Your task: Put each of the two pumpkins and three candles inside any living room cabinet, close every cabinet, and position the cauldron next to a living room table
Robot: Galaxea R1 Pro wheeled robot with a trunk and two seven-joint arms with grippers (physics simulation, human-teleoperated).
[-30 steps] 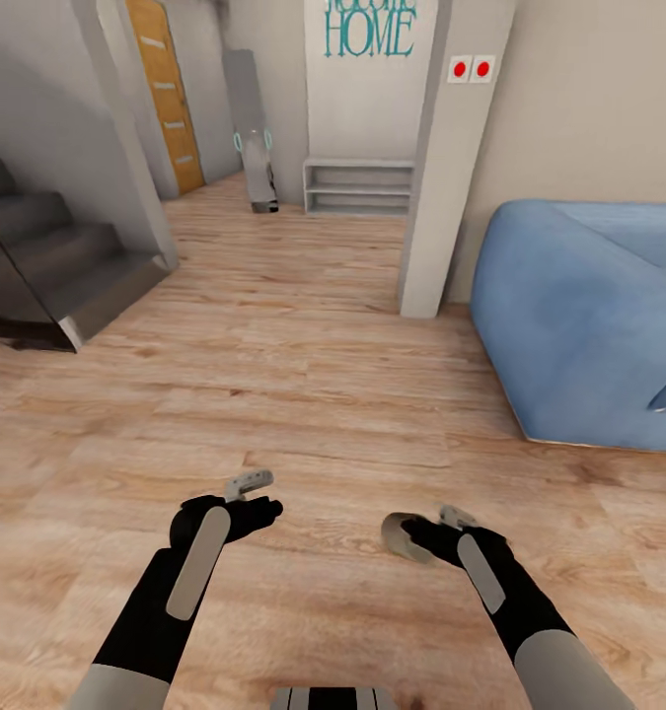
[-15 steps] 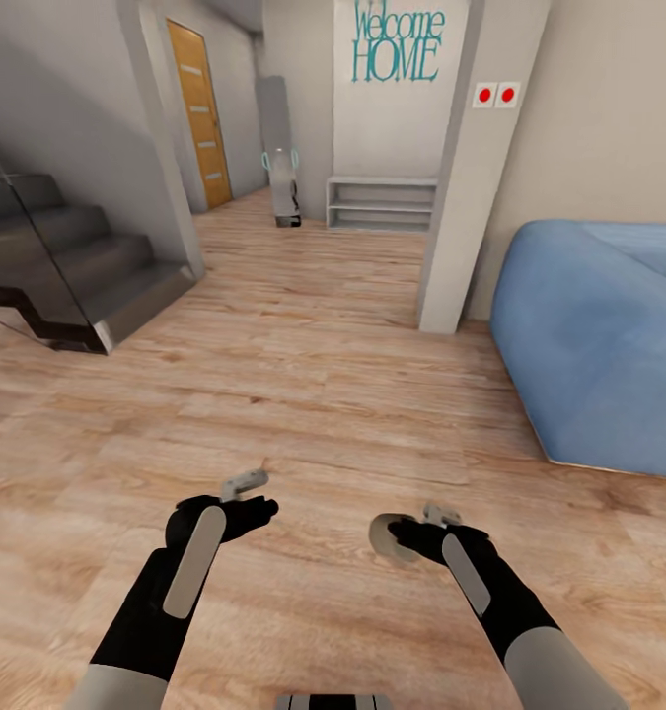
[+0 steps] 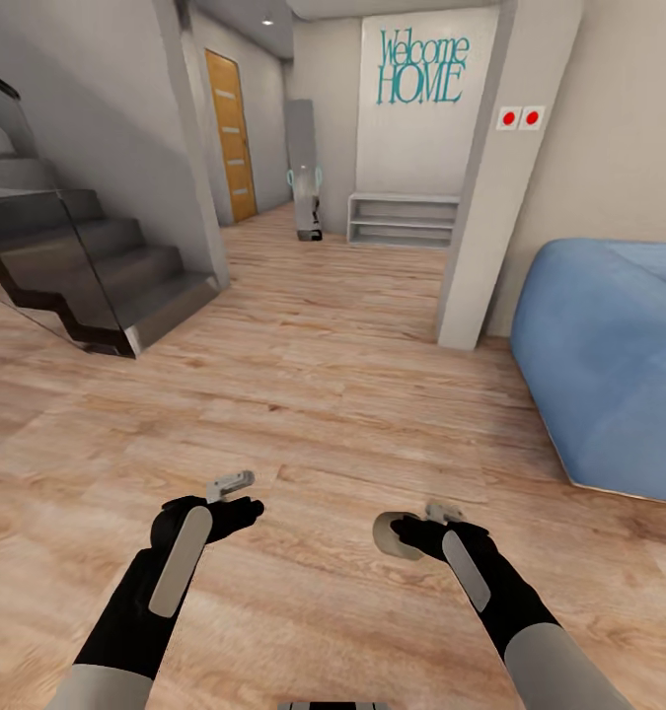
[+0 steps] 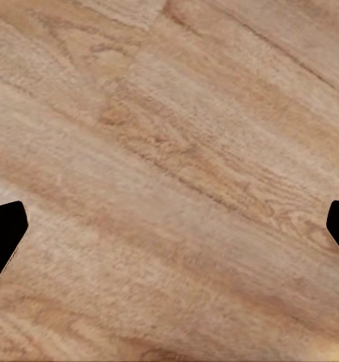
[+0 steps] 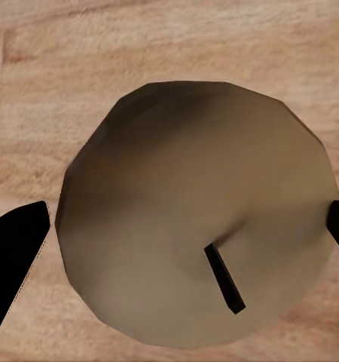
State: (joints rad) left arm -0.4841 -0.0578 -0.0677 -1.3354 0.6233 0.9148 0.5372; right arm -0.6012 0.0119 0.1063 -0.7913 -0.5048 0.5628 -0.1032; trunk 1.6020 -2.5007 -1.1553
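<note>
Robot on the move w/ a candle in hand, view swinging left and tipping up since a sec ago.

Right gripper [image 3: 411,531] is clamped on the squat grey-beige wax candle [image 5: 196,241], dark wick showing, at 5 o'clock over the pale wood plank floor [image 3: 323,394]; left gripper [image 3: 236,493] is spread wide, empty. No cabinet visible yet, so this looks like transit.

Blue sofa [image 3: 609,365], stairs [image 3: 96,286], wood floor [image 3: 313,394]

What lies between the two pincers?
Only bare wooden floor, seen in the head view, between the empty left pincer and the right pincer holding a candle.
</note>
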